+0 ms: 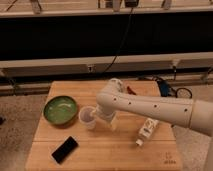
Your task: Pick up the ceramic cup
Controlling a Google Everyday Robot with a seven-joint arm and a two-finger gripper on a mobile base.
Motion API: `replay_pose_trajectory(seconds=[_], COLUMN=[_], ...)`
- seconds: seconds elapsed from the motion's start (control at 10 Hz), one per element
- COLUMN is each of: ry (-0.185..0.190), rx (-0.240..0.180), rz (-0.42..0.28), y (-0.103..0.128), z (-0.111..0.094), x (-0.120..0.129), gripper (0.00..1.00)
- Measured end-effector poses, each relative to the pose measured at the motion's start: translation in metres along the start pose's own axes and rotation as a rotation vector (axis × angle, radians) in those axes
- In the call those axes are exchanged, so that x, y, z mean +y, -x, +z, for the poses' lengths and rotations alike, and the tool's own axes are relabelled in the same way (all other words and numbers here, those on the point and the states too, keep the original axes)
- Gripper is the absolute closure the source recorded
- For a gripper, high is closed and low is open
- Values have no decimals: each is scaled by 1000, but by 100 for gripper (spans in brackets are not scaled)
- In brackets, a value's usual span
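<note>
Matt wooden counter; glossy green bowl; smooth whitish ceramic cup, smooth white end effector beside it mid-counter.

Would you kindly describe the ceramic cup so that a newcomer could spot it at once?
On the wooden table, look just right of the wide green bowl. The ceramic cup stands there, with the claw at its right side: small, pale, handleless, far narrower than the bowl.

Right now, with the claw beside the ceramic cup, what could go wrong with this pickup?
1. The claw is right beside the ceramic cup, and the green bowl sits close on the cup's other side; a sideways nudge could tip the cup or shove it against the bowl.
2. The white bottle lies near the arm; a low swing might knock it.
</note>
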Motion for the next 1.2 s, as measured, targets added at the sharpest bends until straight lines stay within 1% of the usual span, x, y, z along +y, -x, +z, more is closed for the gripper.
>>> replay_pose_trajectory(seconds=[1.2], ry=[-9], rx=[-15], rz=[-21], y=[-4], z=[3], x=[-3], gripper=[20])
